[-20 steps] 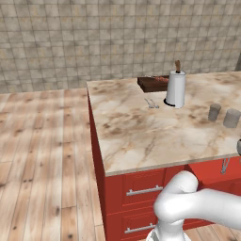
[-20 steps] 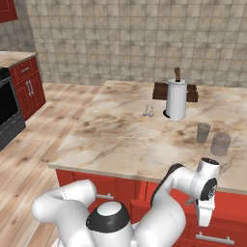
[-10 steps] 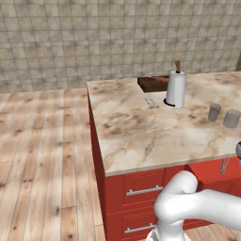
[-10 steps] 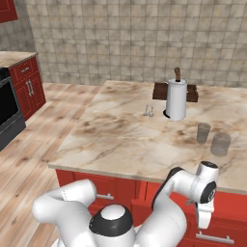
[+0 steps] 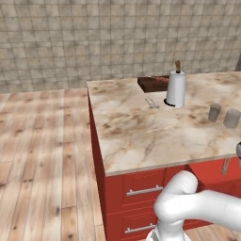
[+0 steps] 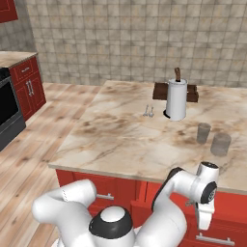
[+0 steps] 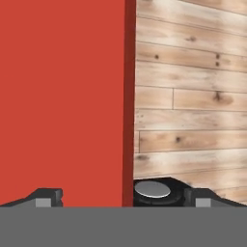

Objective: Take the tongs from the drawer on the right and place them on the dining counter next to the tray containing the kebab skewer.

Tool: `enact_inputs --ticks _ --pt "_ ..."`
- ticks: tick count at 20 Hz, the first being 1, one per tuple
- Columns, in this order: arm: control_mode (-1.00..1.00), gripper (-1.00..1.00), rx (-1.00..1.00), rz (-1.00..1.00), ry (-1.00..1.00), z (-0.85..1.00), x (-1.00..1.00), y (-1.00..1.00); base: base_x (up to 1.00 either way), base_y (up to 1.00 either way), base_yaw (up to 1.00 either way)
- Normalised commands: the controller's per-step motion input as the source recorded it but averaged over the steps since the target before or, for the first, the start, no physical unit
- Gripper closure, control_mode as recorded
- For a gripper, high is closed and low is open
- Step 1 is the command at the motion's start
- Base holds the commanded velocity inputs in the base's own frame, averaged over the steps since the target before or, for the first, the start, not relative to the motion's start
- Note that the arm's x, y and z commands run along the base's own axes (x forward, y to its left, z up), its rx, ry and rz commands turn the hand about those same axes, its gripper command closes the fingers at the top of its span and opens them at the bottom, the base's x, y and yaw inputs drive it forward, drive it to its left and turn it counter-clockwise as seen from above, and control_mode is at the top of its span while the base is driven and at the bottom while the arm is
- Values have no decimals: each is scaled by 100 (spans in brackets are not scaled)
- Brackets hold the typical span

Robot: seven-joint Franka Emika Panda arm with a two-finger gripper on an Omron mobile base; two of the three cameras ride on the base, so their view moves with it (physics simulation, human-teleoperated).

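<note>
Tool (image 7: 123, 197) spread wide with nothing held, pointing down beside the dining counter (image 6: 125, 140) red cabinet front

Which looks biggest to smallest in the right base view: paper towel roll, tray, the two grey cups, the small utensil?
1. Paper towel roll
2. Tray, partly hidden behind the roll, so unsure
3. Two grey cups, roughly alike
4. Small silvery utensil

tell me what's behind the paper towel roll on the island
Behind the paper towel roll sits the dark wooden tray. The roll covers the tray's middle, but the left base view shows reddish items in it.
</note>
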Motion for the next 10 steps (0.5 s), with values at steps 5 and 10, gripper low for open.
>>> enact_inputs --ticks 5,10 --pt "-100 -100 0 0 7 -25 -92 -6 0 0 0" --pt "-100 -100 0 0 4 -20 -100 -8 0 0 0"
